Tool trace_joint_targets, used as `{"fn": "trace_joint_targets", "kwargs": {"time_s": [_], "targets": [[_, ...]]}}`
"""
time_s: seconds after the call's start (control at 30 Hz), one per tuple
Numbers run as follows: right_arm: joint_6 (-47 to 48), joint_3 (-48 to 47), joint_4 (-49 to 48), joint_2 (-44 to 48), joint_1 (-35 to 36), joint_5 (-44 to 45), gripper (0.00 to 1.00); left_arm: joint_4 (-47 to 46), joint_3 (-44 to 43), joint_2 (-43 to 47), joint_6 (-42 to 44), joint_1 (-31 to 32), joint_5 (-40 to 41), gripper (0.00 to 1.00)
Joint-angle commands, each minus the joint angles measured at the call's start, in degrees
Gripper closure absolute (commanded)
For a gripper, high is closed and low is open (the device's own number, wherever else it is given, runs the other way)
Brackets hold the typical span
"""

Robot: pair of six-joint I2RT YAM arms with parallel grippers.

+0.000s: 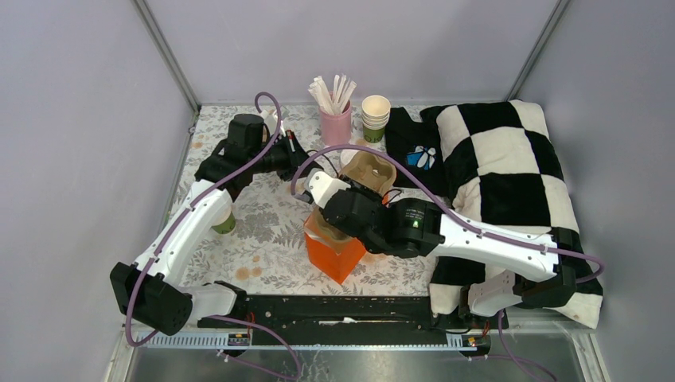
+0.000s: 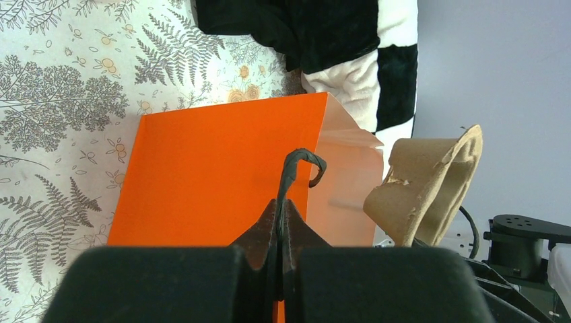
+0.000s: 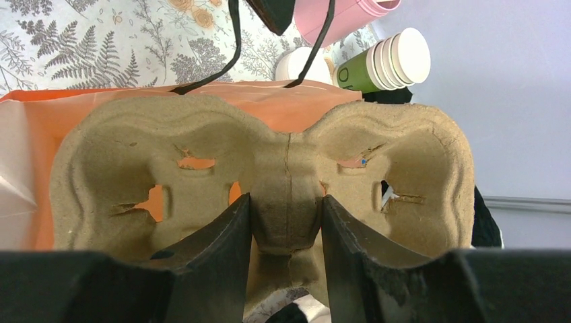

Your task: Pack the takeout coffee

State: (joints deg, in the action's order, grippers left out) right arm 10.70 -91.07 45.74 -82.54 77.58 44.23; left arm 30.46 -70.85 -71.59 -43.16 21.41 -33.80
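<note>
Left gripper [image 2: 279,217] sits closest, pinched tight on the black cord handle [image 2: 296,168] of the orange bag [image 2: 215,168]. On the right wrist, the right gripper [image 3: 286,215] clamps the cardboard cup carrier [image 3: 168,134] by its middle rib (orange bag behind it). The white lid [image 3: 296,64] lies near the pink cup [image 3: 350,13]. From above, the green cup [image 1: 226,224] stands on the fern-print cloth [image 1: 271,215], half under the left arm [image 1: 195,215], apart from the bag.

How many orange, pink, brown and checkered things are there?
Orange: 1, the paper bag
Pink: 1, the cup of sticks
Brown: 1, the cardboard cup carrier
Checkered: 1, the black-and-white blanket
Total: 4
</note>
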Motion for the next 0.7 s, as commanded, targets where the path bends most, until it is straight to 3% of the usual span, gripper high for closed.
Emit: {"fn": "trace_joint_targets", "kwargs": {"time_s": [0.0, 0.67], "targets": [[1.63, -0.34, -1.37, 0.01, 0.47, -1.01, 0.55, -1.03, -1.0, 1.19, 0.07, -0.32, 0.93, 1.0], [5.9, -0.85, -5.29, -3.29, 0.48, -2.33, 0.53, -2.68, -0.27, 1.17, -1.23, -0.33, 0.47, 1.0]]}}
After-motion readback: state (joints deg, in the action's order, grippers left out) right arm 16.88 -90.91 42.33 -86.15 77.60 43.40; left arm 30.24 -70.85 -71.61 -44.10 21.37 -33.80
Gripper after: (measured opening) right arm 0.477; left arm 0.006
